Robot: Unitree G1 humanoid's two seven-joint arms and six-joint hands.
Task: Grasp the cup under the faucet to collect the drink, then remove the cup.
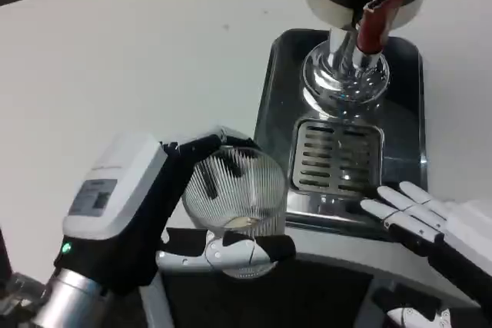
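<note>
1. Our left hand (165,213) sits lower left of the frame, and its fingers are wrapped around the cup (237,193), a clear ribbed glass. So that hand is clamped on the cup, with dark fingers curling over the top rim and a white-and-black one running under the bottom edge.

2. The cup is lower center, just left of the drip tray (342,113) and off its edge, above the white table (115,59). It looks tipped, with the mouth angled toward the camera, though we can't tell how much.

3. The relation that matters: the faucet (374,24), with its red lever, is in the upper right of the frame, so the spout lies up and to the right of the cup. The slotted grate (334,155) sits between them, right beside the cup.

4. The left hand is plainly the nearer one, since it has the cup already. We'd guess the cup needs to go up-right over the grate and be stood upright under the spout.

5. Our right hand (430,224) is in the lower right, with fingers spread flat, holding nothing and hovering near the tray's front corner.

6. In the way: the tray's raised rim, and the shiny dispenser base (346,74) behind the grate. We reckon the cup could clip either one.
</note>
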